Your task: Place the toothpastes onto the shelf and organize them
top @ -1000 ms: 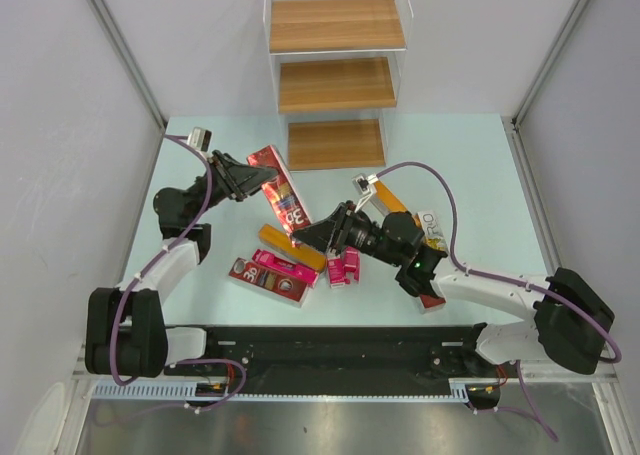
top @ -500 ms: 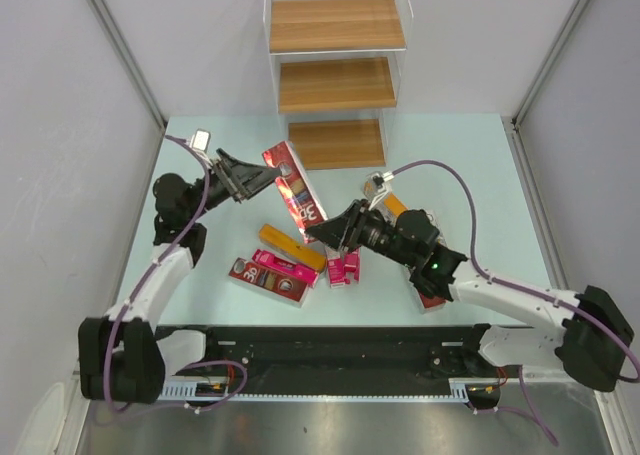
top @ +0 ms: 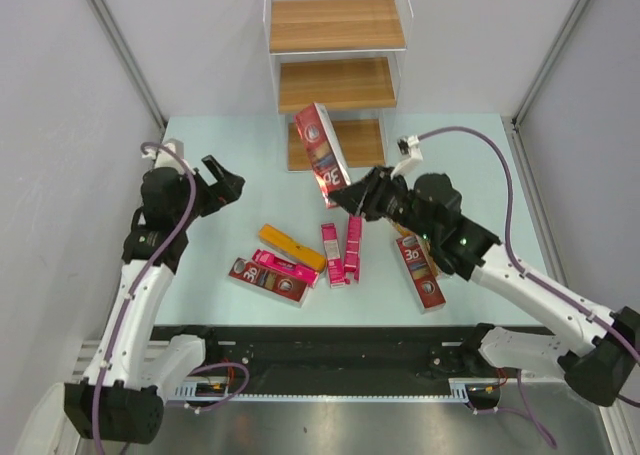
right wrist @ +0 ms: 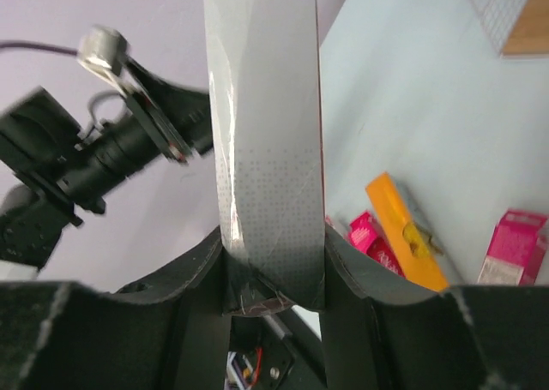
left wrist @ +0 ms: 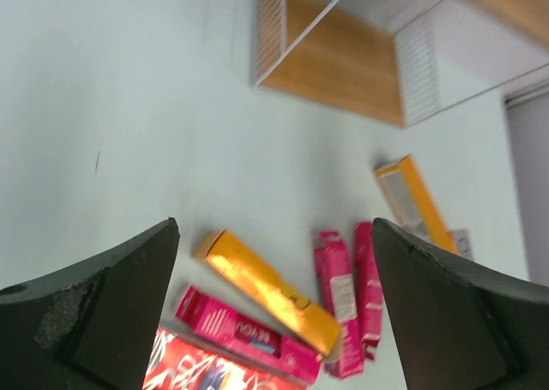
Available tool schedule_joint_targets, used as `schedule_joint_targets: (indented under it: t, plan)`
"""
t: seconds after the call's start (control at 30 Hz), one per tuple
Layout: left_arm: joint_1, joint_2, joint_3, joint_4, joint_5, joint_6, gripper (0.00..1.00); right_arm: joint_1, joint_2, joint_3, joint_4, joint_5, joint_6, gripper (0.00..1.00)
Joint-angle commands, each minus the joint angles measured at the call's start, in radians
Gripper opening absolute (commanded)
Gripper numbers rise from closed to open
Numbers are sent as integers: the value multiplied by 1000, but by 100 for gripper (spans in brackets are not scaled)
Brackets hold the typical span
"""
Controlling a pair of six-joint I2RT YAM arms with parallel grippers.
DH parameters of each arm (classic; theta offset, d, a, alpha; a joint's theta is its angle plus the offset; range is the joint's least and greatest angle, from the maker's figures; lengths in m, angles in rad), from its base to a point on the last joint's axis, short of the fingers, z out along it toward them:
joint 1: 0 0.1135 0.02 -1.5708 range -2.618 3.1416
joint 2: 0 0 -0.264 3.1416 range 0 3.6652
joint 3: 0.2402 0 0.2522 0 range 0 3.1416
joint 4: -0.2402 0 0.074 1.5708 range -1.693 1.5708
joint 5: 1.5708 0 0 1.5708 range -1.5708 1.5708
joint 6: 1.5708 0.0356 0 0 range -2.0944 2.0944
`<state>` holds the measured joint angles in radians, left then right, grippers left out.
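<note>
My right gripper (top: 354, 196) is shut on the low end of a wide dark red toothpaste carton (top: 322, 147) and holds it tilted in the air in front of the shelf's (top: 336, 83) lowest board. The right wrist view shows the carton's grey side (right wrist: 266, 124) clamped between both fingers. My left gripper (top: 227, 188) is open and empty at the table's left. Below it lie an orange carton (left wrist: 266, 291), two slim pink cartons (left wrist: 339, 300) side by side, a third pink one (left wrist: 244, 339) and a red "3D" carton (top: 265, 280). Another red carton (top: 418, 270) lies to the right.
A second orange carton (left wrist: 416, 197) lies partly under my right arm. The shelf's three wooden boards are bare, with clear walls at their sides. Grey walls and metal posts close in the table on the left and right. A black rail (top: 330, 345) runs along the near edge.
My left gripper opened, let go of the dark red carton and drew back to the left. My right gripper lifted that carton up and back toward the shelf.
</note>
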<state>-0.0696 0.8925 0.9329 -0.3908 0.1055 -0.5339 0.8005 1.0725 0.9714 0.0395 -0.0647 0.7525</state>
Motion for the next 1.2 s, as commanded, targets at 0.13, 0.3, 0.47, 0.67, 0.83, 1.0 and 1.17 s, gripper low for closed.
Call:
schedule_joint_targets:
  t: [0.13, 0.3, 0.47, 0.67, 0.83, 1.0, 1.17]
  plan:
    - [1, 40, 37, -112, 7, 87, 100, -142, 291, 496, -93, -148, -87, 29]
    - [1, 51, 105, -155, -1, 123, 100, -178, 565, 938, -269, -187, -133, 31]
    - [1, 68, 175, -171, 31, 126, 100, -221, 834, 1356, -372, -198, -110, 32]
    - [1, 57, 234, -174, 34, 127, 100, -303, 1084, 1614, -321, -273, 71, 32]
    - [1, 65, 274, -197, 25, 141, 100, -346, 1103, 1523, -147, -290, 235, 32]
    - [1, 72, 284, -217, 17, 143, 100, -342, 1146, 1554, -92, -291, 312, 33]
    - [1, 68, 284, -230, 17, 141, 100, -340, 1178, 1538, -3, -299, 448, 34]
